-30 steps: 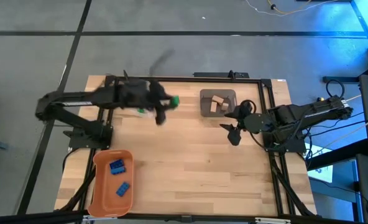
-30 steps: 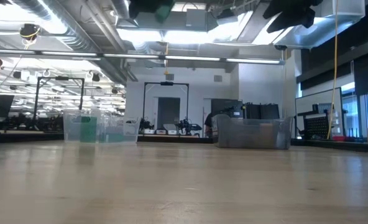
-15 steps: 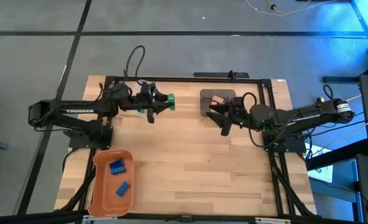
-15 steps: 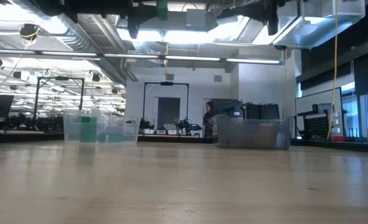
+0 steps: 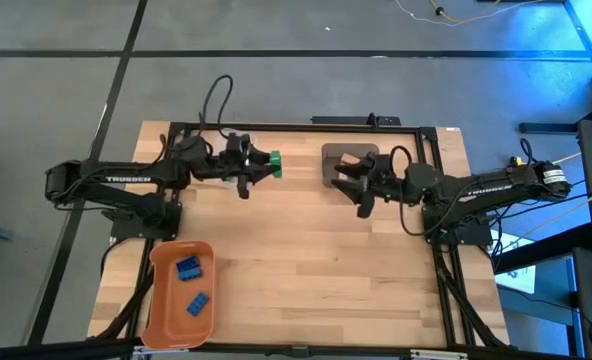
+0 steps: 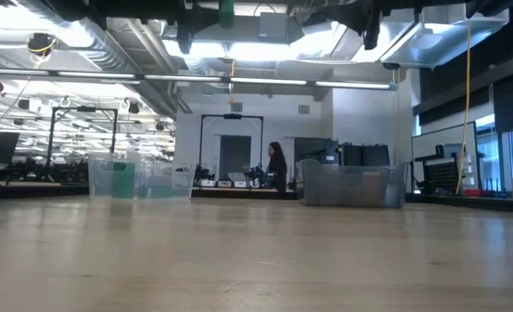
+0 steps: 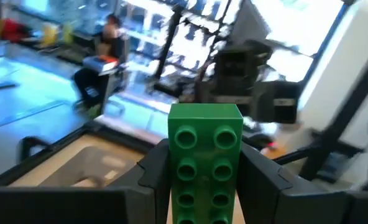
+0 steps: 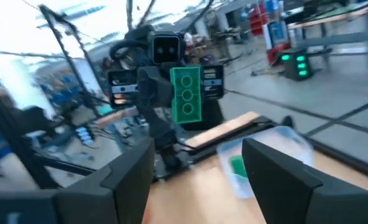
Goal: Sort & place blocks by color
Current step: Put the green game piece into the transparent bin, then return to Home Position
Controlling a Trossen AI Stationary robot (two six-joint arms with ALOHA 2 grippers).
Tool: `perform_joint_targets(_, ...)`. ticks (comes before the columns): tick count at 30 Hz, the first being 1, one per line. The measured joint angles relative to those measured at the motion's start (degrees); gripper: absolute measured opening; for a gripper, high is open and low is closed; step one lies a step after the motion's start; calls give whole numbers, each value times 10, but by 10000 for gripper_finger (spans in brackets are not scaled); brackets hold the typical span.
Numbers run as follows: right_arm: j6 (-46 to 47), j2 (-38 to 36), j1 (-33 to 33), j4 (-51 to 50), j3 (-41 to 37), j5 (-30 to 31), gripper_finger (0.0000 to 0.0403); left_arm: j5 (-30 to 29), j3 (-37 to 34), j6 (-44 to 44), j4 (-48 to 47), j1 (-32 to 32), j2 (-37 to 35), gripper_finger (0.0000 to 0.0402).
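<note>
Orange bin (image 5: 166, 300) w/ 2 blue blocks (image 5: 188, 268); left jaws clamp green block (image 5: 273, 159), right jaws apart.

orange bin (image 5: 162, 300), grey bin (image 5: 333, 156), clear bin (image 6: 139, 178), person (image 6: 276, 166) beyond table.

The worktop (image 5: 316, 260) lies bare across its middle and right — an orange bin (image 5: 158, 300) fills the near left corner, a grey bin (image 5: 328, 158) sits at the far edge.
</note>
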Motion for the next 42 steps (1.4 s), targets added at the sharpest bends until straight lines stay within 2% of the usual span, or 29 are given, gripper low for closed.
perform_joint_targets(3,-18,0,0,-18,0,38,244,-47,26,21,-85,17,0,125)
perform_joint_targets(7,-18,0,-1,-35,0,86,244,-99,109,69,-306,77,-1,125)
perform_joint_targets(12,-19,0,-4,-61,0,90,244,-124,169,114,-517,161,66,125)
perform_joint_targets(18,-17,0,-8,-81,1,91,244,-172,172,123,-625,223,142,125)
perform_joint_targets(24,-17,0,-8,-83,1,91,244,-190,173,105,-659,235,204,155)
perform_joint_targets(30,7,0,-8,-94,1,91,244,-190,173,89,-658,236,245,164)
perform_joint_targets(36,14,0,-8,-95,1,91,244,-129,173,89,-663,257,247,185)
perform_joint_targets(42,0,0,-8,-91,1,100,244,-3,173,74,-646,264,200,203)
